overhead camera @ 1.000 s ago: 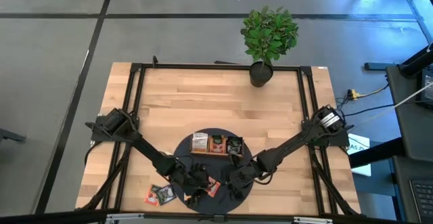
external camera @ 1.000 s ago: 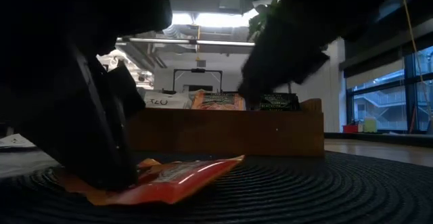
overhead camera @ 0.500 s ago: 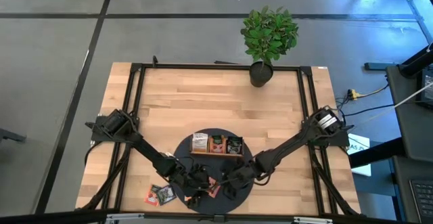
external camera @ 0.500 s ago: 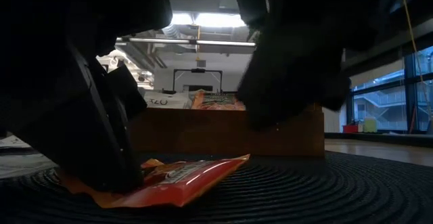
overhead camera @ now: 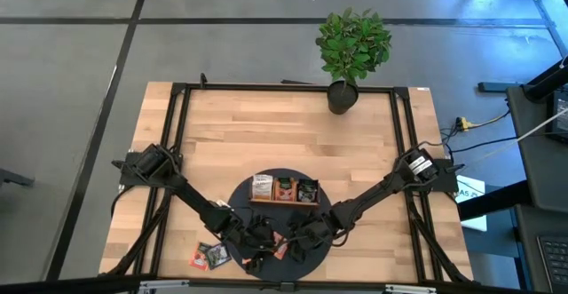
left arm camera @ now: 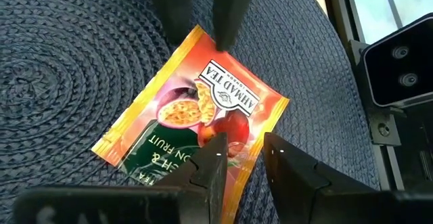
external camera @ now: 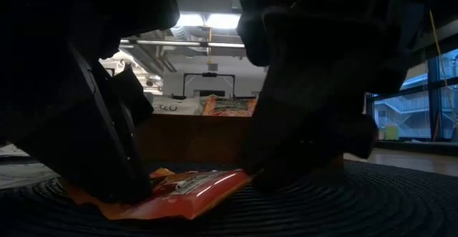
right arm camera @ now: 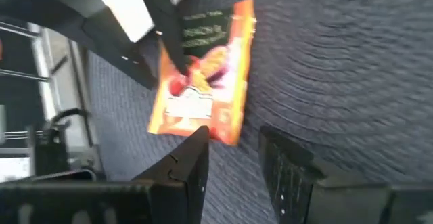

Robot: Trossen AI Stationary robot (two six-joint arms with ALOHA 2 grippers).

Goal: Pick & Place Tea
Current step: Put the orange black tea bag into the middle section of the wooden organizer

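From above, the light is even and soft: the pale wooden counter [overhead camera: 293, 134] is bright, with no hard shadows, and the potted plant [overhead camera: 352, 47] stands crisp. At counter height the scene is strongly backlit. Ceiling lamps [external camera: 204, 20] and a window [external camera: 408, 101] on the right glow bright, while both arms close to the lens are black, blurred masses with no detail. The orange tea packet [external camera: 179, 190] on the dark mat [external camera: 358, 201] catches a faint sheen. The left wrist picture is sharp and well lit on the packet [left arm camera: 196, 116], with its own fingers [left arm camera: 210, 176] soft. The right wrist picture is smeared by motion blur, its packet [right arm camera: 203, 95] print unreadable.
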